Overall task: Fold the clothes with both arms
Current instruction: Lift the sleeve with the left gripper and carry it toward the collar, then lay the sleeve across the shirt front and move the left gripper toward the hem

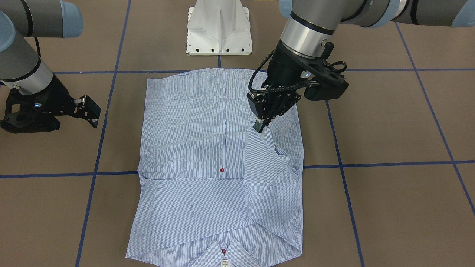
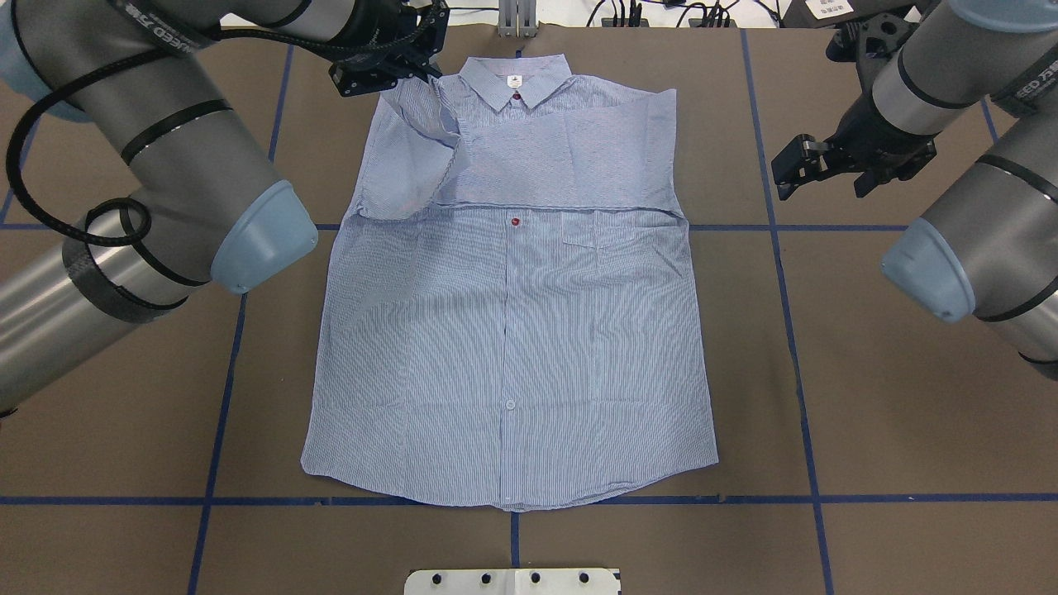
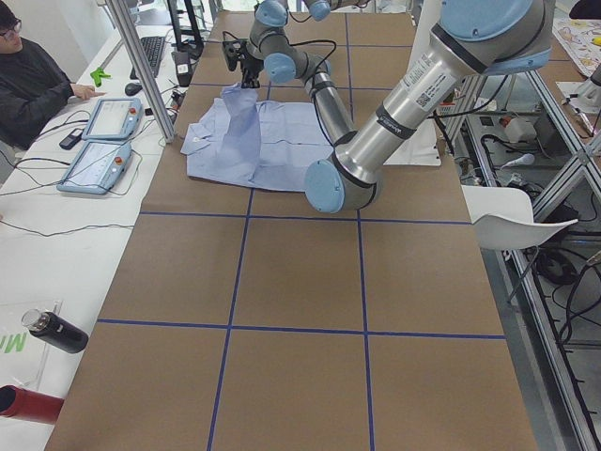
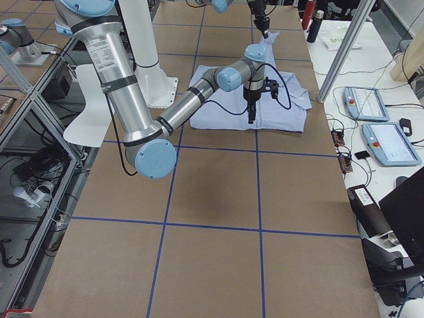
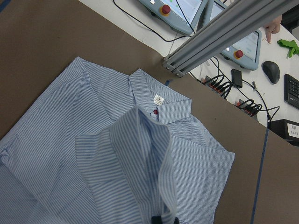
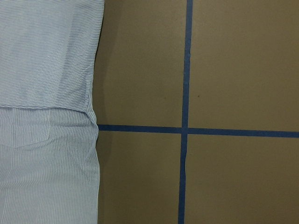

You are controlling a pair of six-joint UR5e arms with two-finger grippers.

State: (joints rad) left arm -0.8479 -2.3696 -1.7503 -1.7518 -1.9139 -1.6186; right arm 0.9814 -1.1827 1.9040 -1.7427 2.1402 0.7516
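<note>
One striped shirt (image 1: 193, 141) lies flat; the left claw (image 1: 261, 126), centre right, pinches its raised sleeve (image 1: 261, 157), best drawn smoothly across; the right claw (image 1: 93, 119), far left, seems open, empty.

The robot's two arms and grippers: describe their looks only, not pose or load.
The left silver-grey tubular arm and the right silver-grey tubular arm have light blue joint caps and black bands with white lettering. Black cables trail along the left one. The left black two-finger gripper and the right black two-finger gripper are angular, each with a small lit dot nearby.
</note>
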